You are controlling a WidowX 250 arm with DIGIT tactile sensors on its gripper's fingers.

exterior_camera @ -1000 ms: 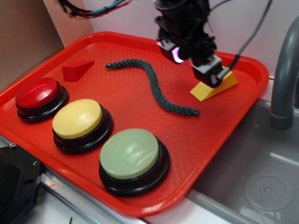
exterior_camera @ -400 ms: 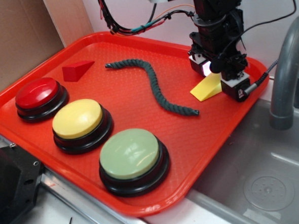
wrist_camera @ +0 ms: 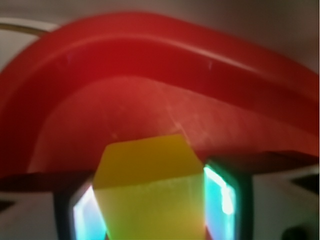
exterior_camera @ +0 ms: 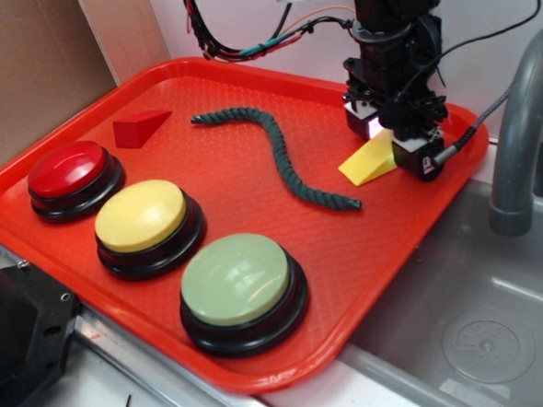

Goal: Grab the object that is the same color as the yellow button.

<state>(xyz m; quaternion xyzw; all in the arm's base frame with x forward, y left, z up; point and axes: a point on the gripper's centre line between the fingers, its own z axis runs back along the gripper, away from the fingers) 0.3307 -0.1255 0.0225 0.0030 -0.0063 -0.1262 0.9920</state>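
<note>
On the far right of the red plastic tray [exterior_camera: 262, 352], your pincer [exterior_camera: 393, 150] stands low over the yellow wedge [exterior_camera: 369, 163], a smooth, solid ramp whose thin end points toward the middle of the tray. From the exterior view its black housing hides the thick end of the block, so that view alone does not settle whether the jaws press on it.

The wrist view fills that gap: the yellow wedge [wrist_camera: 150, 192] sits squarely between two fingers [wrist_camera: 222, 197] lit from within in pale blue-green, both sides appearing to touch the block. The pincer looks closed on the wedge, which rests on the tray floor near the curved red rim [wrist_camera: 165, 45].

Only the exterior view shows the rest. The yellow button [exterior_camera: 143, 220], a glossy pale dome on a black base, sits at the near left between a red-domed button [exterior_camera: 70, 174] and a pale green button [exterior_camera: 238, 284]. A dark braided rope [exterior_camera: 278, 157] snakes across the pebbled tray floor, and a small red wedge [exterior_camera: 138, 129] lies at the far left. A grey faucet [exterior_camera: 520, 124] arches over the metal sink [exterior_camera: 481, 320] beside the tray.
</note>
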